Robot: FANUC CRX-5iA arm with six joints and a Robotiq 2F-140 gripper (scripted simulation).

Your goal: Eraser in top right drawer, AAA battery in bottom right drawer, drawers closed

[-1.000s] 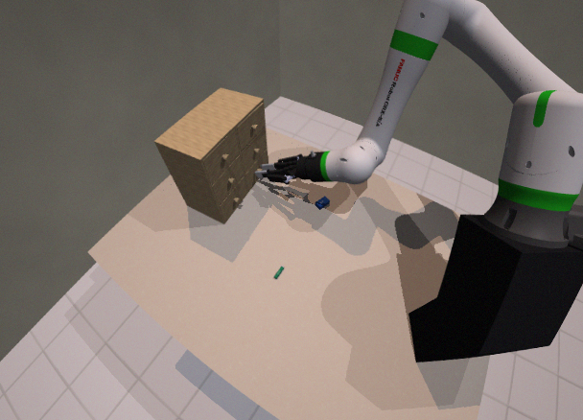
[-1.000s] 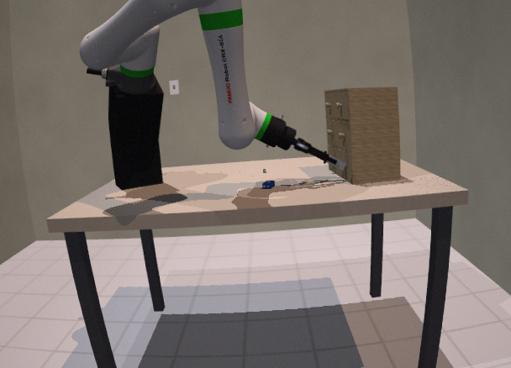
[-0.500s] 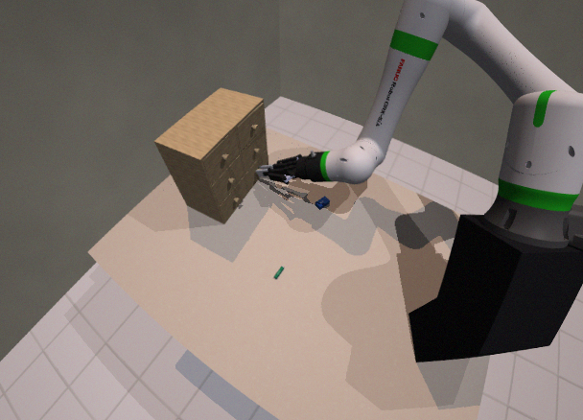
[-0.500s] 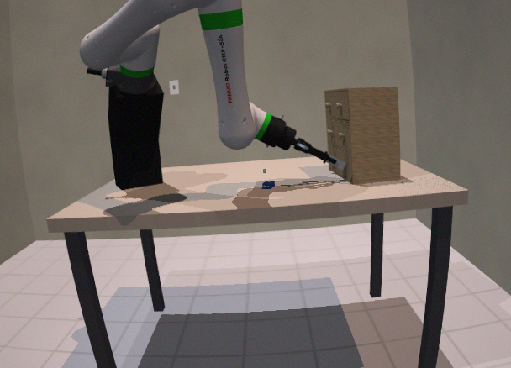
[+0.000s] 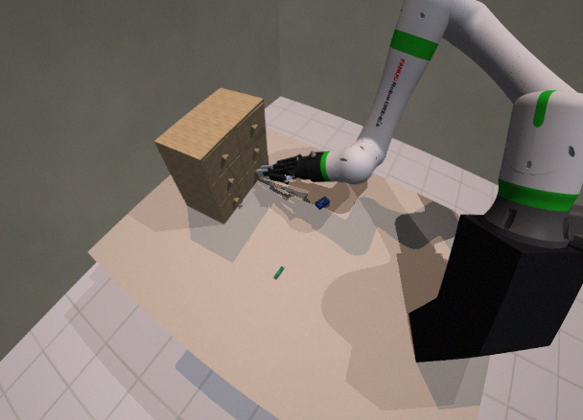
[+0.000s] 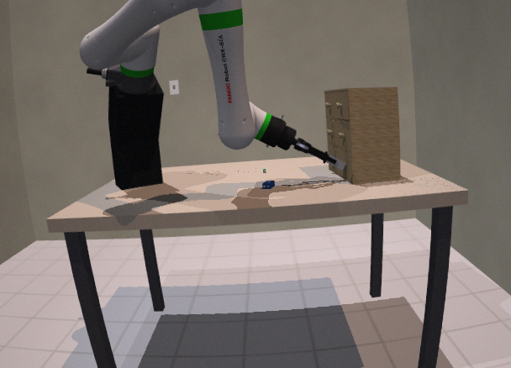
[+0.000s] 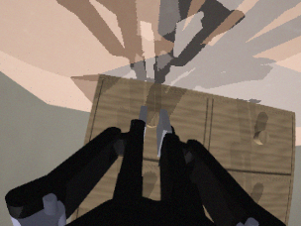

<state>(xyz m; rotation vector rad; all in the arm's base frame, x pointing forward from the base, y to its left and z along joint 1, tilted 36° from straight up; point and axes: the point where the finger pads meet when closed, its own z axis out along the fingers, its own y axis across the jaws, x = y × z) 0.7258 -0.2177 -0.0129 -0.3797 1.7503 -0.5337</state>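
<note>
Eraser, a small blue block (image 5: 322, 202), lies on the beige tabletop (image 5: 201, 290) just behind the pincer, near the front of the small wooden chest (image 5: 211, 127). The AAA battery, a thin green cylinder (image 5: 279, 272), lies well apart from both, out on the tabletop. All drawers of the chest look pushed in. The black pincer (image 5: 261, 173) of the white arm with green rings (image 5: 408, 83) reaches the lower part of the chest's front, at the bottom row. In the wrist view its two fingers stand close together on both sides of a small wooden knob (image 7: 152, 120) of a bottom drawer. The pincer is almost shut and seems to grip this knob.
</note>
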